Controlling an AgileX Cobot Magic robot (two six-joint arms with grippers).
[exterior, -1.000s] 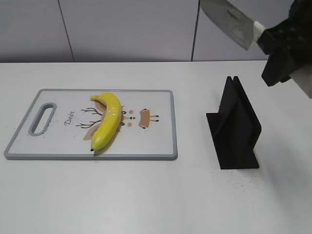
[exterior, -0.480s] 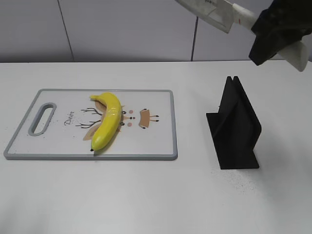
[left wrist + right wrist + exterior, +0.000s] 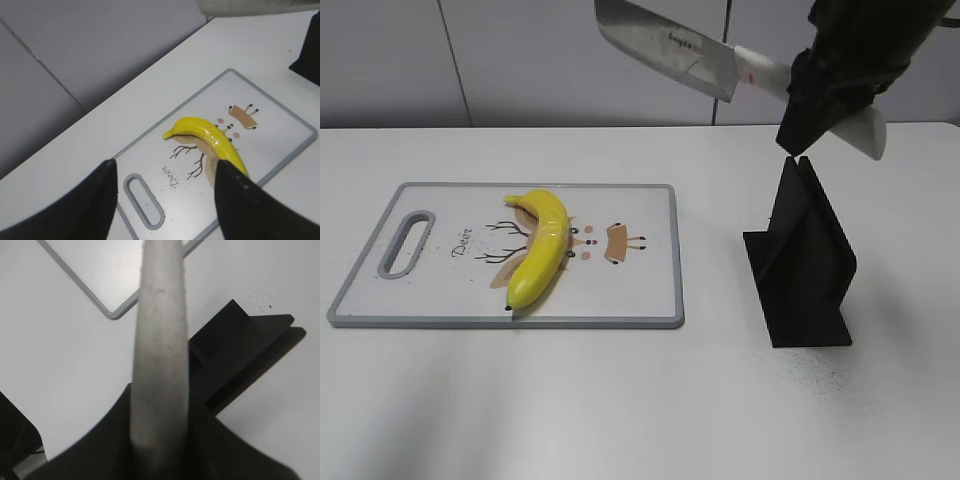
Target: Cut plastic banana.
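Observation:
A yellow plastic banana [image 3: 542, 248] lies whole on the white cutting board [image 3: 640, 290]; it also shows in the left wrist view [image 3: 214, 141]. My right gripper [image 3: 820, 95] is shut on the white handle of a cleaver knife [image 3: 665, 45] and holds it high in the air, blade pointing left, above the gap between board and black stand. In the right wrist view the knife [image 3: 161, 330] runs up from the jaws. My left gripper [image 3: 162, 197] is open and empty, hovering above the board's handle end; it is out of the exterior view.
A black knife stand [image 3: 800, 260] sits upright right of the board, empty; it also shows in the right wrist view [image 3: 240, 355]. The board has a grey rim and a handle slot [image 3: 408, 240] at its left end. Grey wall panels stand behind the white table.
My right arm has swung the knife leftward and slightly down, from the top right corner to above the area between stand and board. Banana and board have not moved.

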